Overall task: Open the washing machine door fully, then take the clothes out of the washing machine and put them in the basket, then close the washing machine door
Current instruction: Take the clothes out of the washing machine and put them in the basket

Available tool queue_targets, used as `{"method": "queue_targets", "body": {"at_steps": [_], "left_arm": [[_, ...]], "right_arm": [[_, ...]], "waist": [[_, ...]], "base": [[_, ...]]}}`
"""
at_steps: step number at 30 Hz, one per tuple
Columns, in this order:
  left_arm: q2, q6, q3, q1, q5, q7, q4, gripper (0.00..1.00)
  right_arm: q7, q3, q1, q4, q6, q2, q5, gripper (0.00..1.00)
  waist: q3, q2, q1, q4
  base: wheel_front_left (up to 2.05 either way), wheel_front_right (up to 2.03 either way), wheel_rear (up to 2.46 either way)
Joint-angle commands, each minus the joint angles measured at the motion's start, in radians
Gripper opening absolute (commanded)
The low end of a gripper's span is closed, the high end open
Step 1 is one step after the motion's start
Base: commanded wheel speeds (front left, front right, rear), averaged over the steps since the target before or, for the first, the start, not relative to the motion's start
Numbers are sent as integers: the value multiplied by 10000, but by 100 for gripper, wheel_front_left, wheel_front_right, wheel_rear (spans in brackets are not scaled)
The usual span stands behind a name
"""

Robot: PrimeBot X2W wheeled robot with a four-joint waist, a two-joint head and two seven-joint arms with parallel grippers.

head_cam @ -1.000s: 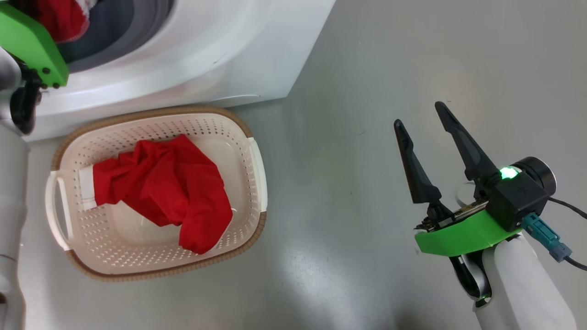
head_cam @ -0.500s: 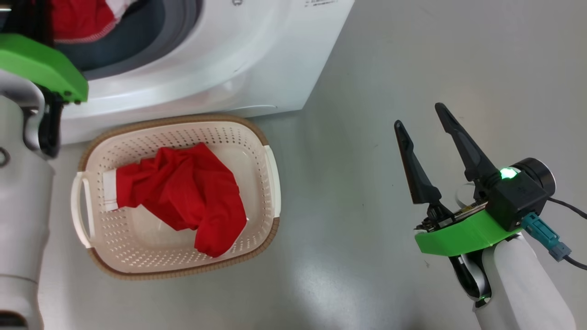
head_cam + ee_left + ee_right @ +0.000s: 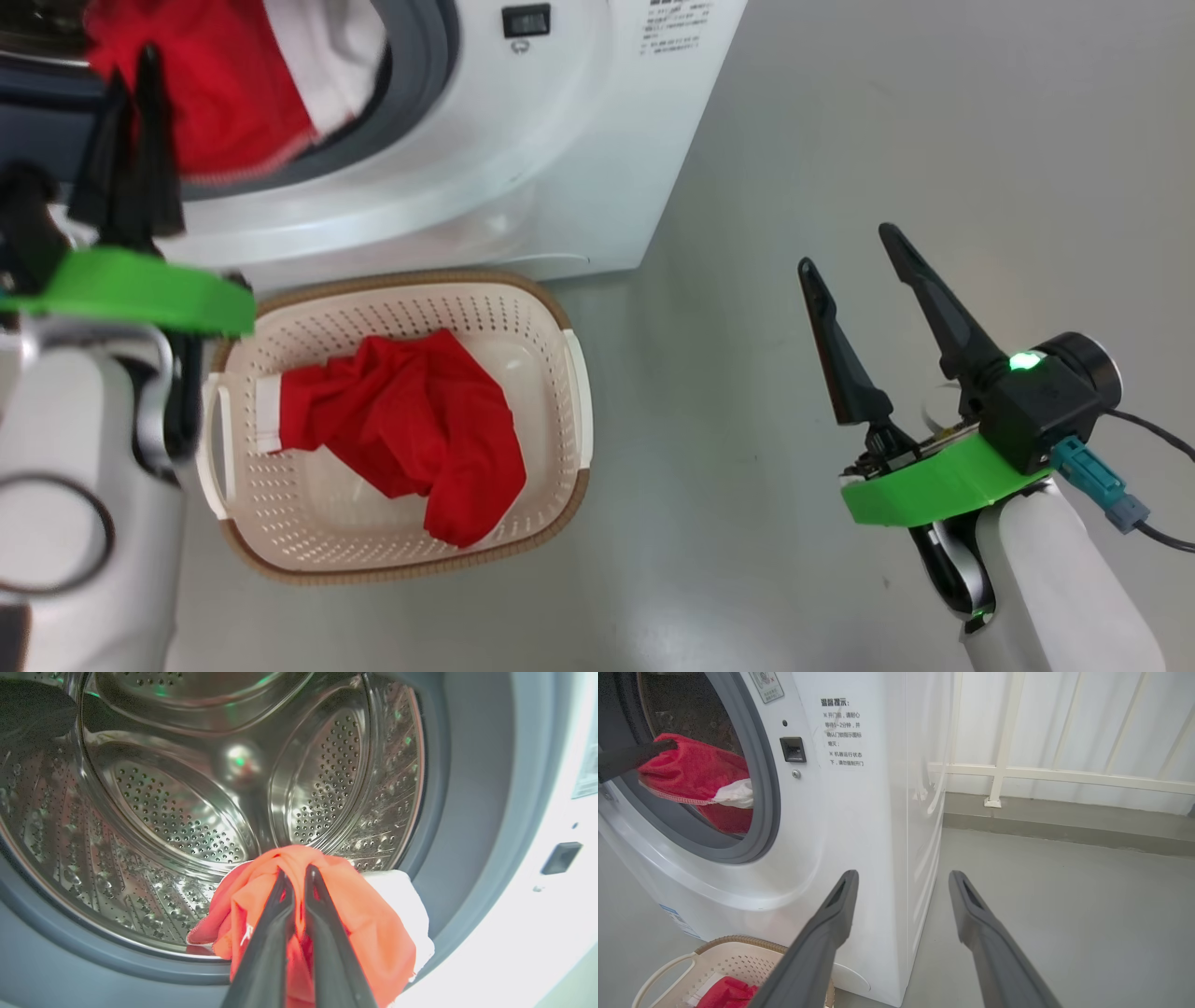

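The white washing machine (image 3: 523, 140) stands with its mouth uncovered; the washing machine door is out of view. My left gripper (image 3: 131, 70) is shut on a red and white garment (image 3: 224, 103) of the clothes at the drum's mouth. In the left wrist view its tips (image 3: 294, 872) pinch the red fabric (image 3: 364, 914) in front of the steel drum (image 3: 177, 812). The basket (image 3: 401, 277) sits on the floor before the machine with another red garment (image 3: 411, 420) in it. My right gripper (image 3: 848, 247) hangs open over bare floor to the right, holding nothing.
Grey floor (image 3: 840, 112) stretches to the right of the machine. The right wrist view has a white railing (image 3: 1064, 774) and a low kerb behind the machine's side. A cable (image 3: 1158, 429) trails from my right wrist.
The head camera has shifted, showing more of the machine's mouth. My left arm has drawn back from the drum with the red garment still gripped. The right arm has moved a little.
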Motion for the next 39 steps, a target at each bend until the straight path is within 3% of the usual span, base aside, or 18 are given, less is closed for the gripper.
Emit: {"method": "queue_targets", "body": {"at_steps": [1,15,24,32,39], "left_arm": [[371,48,363,169,132,-78,-399,0],[-440,-67,1285,3418,951,-79,-2977,0],[-896,-96,1329,4729,1153,-79,-4018,0],[-1252,-65,1086,5628,738,22,-4293,0],[-1430,-9,778,5368,339,290,-3478,0]], "right_arm": [[-63,228,203,-195,48,39,108,100],[-63,420,754,166,48,39,291,100],[-63,499,1123,298,48,39,310,100],[-63,505,1221,234,48,37,335,100],[-63,541,1114,180,48,-13,291,100]], "waist": [[-252,0,0,60],[-1786,0,0,133],[-2537,0,0,244],[-2558,0,0,215],[-1986,0,0,308]], "base": [[0,0,0],[0,0,0],[0,0,0],[0,0,0],[0,0,0]]}}
